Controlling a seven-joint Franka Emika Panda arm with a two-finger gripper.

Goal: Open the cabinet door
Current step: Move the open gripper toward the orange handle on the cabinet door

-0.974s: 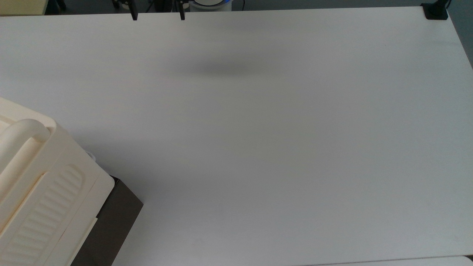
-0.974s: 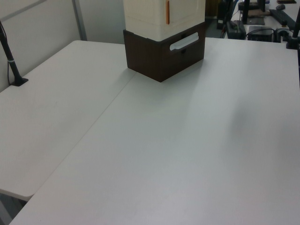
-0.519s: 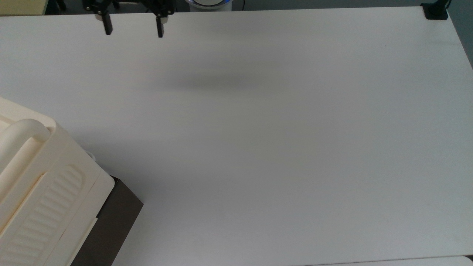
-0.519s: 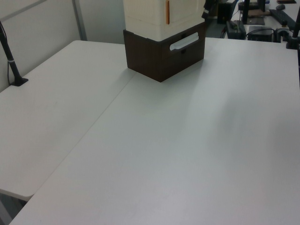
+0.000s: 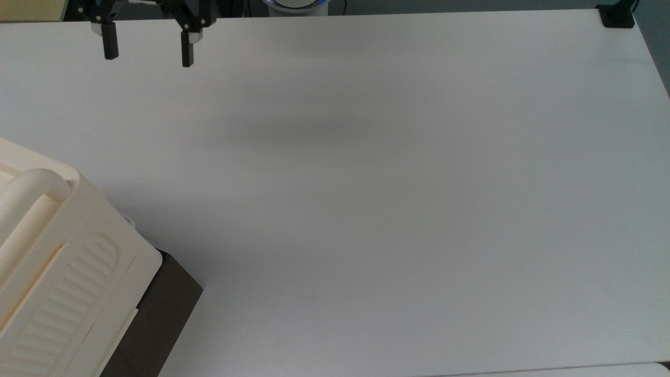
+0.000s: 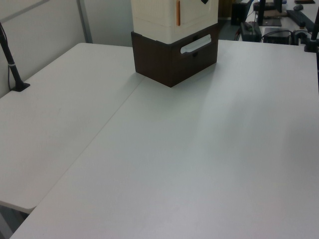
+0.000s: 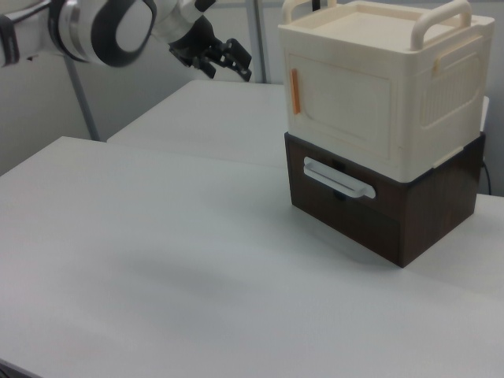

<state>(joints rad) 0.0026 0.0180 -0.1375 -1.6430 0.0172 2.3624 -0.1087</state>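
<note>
Top view. The gripper (image 5: 146, 50) hangs over the far left part of the white, matte table (image 5: 366, 209), its two slim black fingers (image 5: 187, 55) spread wide apart with nothing between them. The cabinet (image 5: 57, 272) fills the near left corner: smooth cream plastic with rounded edges, a thick tube handle (image 5: 29, 191) arching over its top, and a side panel moulded with shallow horizontal ribs (image 5: 63, 303). A dark brown base (image 5: 157, 319) juts out beneath the cream body. Gripper and cabinet are well apart.

Left view. The cabinet (image 6: 174, 42) stands at the far end of the table (image 6: 174, 164), cut off above. The cream upper body carries a narrow orange strip (image 6: 178, 12); the brown lower section has a flat front with a pale bar pull (image 6: 195, 45).

Right view. The cabinet (image 7: 386, 134) stands at the right on the table (image 7: 173, 268), square-sided. The cabinet door (image 7: 342, 98) is the cream front face, a flat panel with a raised rounded outline, shut flush against the body, with the orange strip (image 7: 295, 92) upright along its left edge. Below it sits the brown drawer front with its white pull (image 7: 339, 179). The gripper (image 7: 224, 59) hovers at the far left, clear of the door, carried by the glossy white and grey arm (image 7: 94, 27); its fingers hold nothing.
</note>
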